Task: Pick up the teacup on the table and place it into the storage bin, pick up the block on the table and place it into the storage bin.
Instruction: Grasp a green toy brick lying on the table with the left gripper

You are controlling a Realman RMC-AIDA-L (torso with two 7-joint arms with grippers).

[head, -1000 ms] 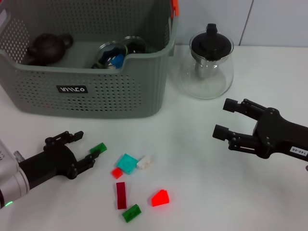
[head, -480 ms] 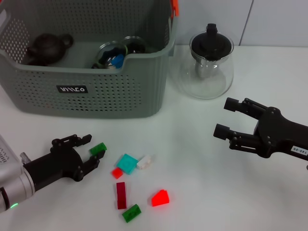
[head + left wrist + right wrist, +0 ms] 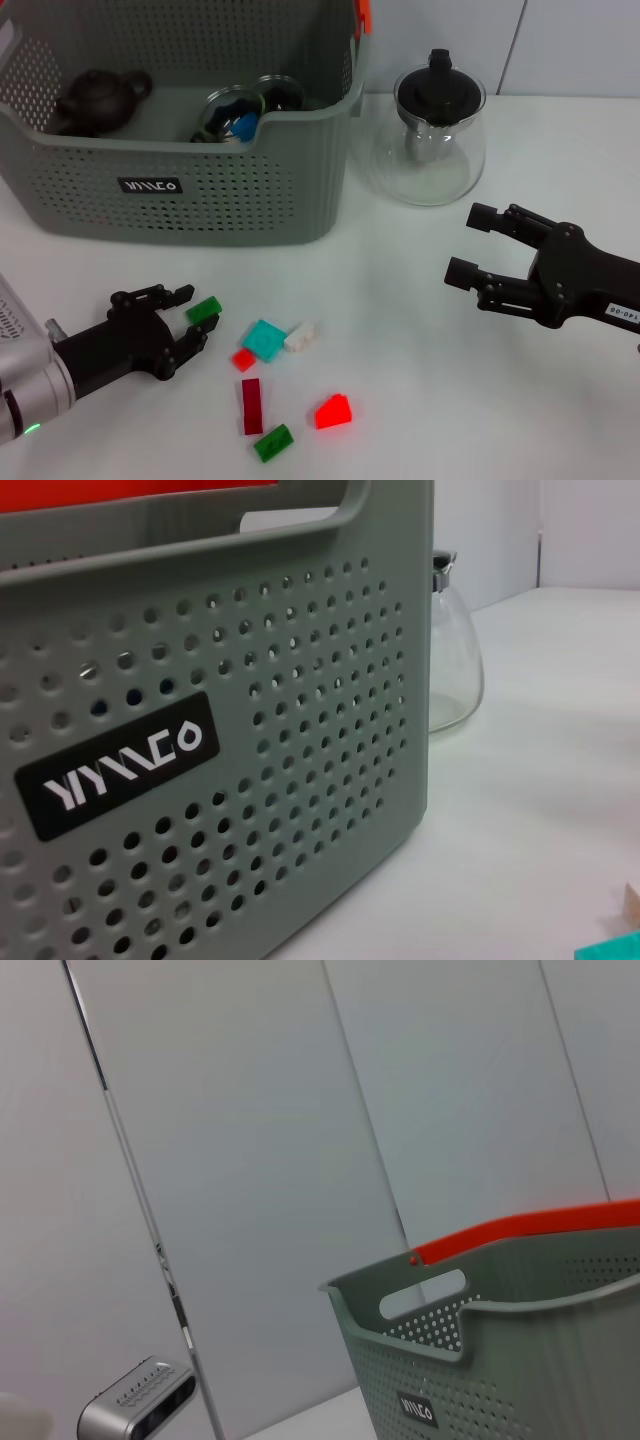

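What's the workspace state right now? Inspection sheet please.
Surface: white table, bare where visible.
Job's things: storage bin at rear left holds a dark teapot and glass cups; no teacup seen on the table. Loose blocks at front: green block, teal block, white block, small red block, dark red block, red wedge, second green block.
Clutter: glass teapot beside the bin.
Grippers: left gripper open, low at the green block; right gripper open, off to the right.
Cables: nothing seen.
Surroundings: pale wall panels.
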